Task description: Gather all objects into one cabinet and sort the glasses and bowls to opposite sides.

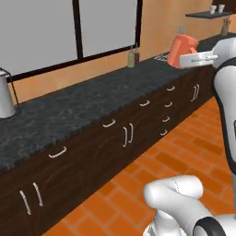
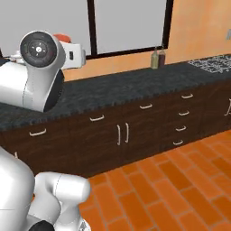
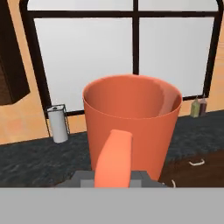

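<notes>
The salmon-orange handled cup (image 3: 131, 129) was held upright in the air above the dark speckled stone counter (image 1: 87, 108), in front of the large dark-framed window (image 3: 131, 52). The gripper (image 3: 114, 177) was clamped on the cup's handle. The cup appeared empty. Judged step: carrying it to the cabinet. The next move calls for a level carry and a clear approach to the shelf.
</notes>
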{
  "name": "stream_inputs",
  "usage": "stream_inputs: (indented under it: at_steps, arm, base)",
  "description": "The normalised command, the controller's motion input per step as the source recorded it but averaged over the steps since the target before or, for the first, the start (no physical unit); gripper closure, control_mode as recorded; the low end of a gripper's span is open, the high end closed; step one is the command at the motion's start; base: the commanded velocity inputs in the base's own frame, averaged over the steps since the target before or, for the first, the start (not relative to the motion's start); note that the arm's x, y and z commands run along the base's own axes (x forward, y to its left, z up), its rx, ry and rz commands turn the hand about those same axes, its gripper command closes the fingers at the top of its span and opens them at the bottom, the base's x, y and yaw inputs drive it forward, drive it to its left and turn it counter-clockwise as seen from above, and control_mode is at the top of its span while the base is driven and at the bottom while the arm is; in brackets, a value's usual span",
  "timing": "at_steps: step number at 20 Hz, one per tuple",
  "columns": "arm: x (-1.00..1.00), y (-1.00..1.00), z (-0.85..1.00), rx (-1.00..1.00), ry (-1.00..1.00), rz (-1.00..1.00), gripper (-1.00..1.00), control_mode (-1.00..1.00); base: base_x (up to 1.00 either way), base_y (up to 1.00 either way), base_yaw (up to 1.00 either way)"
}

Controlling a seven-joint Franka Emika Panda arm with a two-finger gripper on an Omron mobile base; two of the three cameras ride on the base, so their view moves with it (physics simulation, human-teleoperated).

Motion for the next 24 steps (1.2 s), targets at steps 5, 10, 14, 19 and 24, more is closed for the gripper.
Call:
stream_inputs:
  at_steps: [5, 10, 14, 19, 24]
  arm:
    - [0.00, 0.00, 0.00, 0.00, 0.00, 0.00, 1.00, 1.00]
    - [0.00, 0.00, 0.00, 0.00, 0.00, 0.00, 1.00, 1.00]
    - [0.00, 0.00, 0.00, 0.00, 0.00, 0.00, 1.00, 1.00]
    - [0.00, 0.00, 0.00, 0.00, 0.00, 0.00, 1.00, 1.00]
    - [0.00, 0.00, 0.00, 0.00, 0.00, 0.00, 1.00, 1.00]
  base:
    - [0.56, 0.00, -0.71]
    - [0.59, 0.00, -0.68]
    - [0.88, 0.00, -0.53]
    - [1.00, 0.03, -0.25]
    - [1.00, 0.02, -0.42]
